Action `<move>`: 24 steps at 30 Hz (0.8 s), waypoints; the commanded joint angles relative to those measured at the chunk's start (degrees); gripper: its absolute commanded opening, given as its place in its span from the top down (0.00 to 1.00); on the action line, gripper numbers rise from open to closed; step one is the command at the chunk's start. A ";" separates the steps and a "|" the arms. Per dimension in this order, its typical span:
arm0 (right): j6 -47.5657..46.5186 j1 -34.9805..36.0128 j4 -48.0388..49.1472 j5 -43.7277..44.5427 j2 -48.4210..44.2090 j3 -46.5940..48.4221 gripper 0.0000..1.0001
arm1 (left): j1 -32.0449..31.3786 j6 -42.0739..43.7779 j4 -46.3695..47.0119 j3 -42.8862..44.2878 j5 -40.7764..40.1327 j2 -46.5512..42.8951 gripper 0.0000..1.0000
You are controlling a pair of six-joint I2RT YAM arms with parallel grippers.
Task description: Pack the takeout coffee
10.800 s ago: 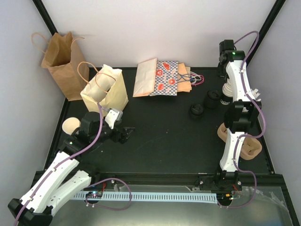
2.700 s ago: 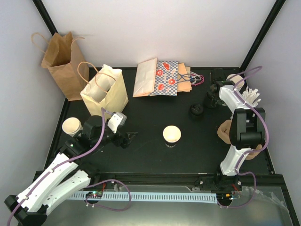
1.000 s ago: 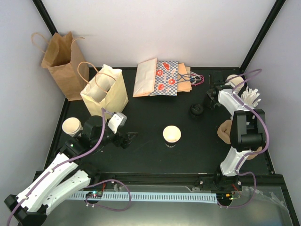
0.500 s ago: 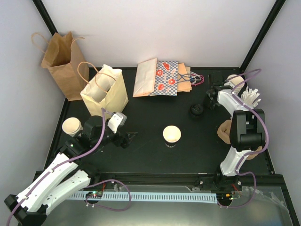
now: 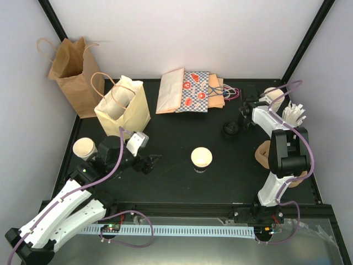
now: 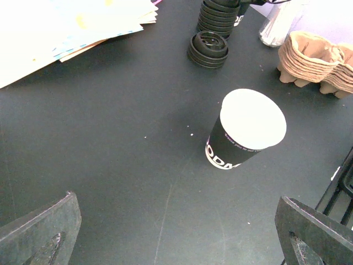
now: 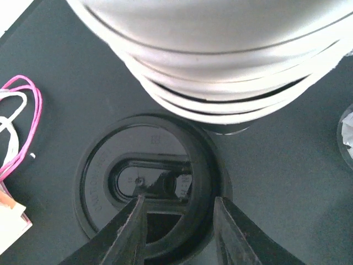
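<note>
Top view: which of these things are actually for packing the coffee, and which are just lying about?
For the job:
cup in the middle
cup by the left arm
stacked cups
likely the black lids and the open cream bag

Lying about, it seems:
brown bag
flat patterned bags
white sticks
pulp cup carriers

Mid-tabletop (image 5: 176, 143), one cup (image 5: 201, 158); at left edge, second cup (image 5: 84, 148), just before a standing bag (image 5: 124, 107). Behind-left of that, another bag (image 5: 74, 74). At back centre, flat bags (image 5: 187, 91); rightward, lids (image 5: 230, 130), cup stack (image 5: 272, 95), carriers (image 5: 265, 154) near right edge.
</note>
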 commanded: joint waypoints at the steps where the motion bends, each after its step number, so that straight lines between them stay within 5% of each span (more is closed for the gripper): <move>1: 0.39 1.19 -2.38 1.11 -1.87 -1.58 0.63 | -0.39 0.76 0.69 0.23 -0.15 -0.52 0.01; 24: -8.27 4.61 2.76 8.68 -26.33 -8.51 0.53 | -0.50 0.77 0.78 0.25 0.14 -0.88 0.01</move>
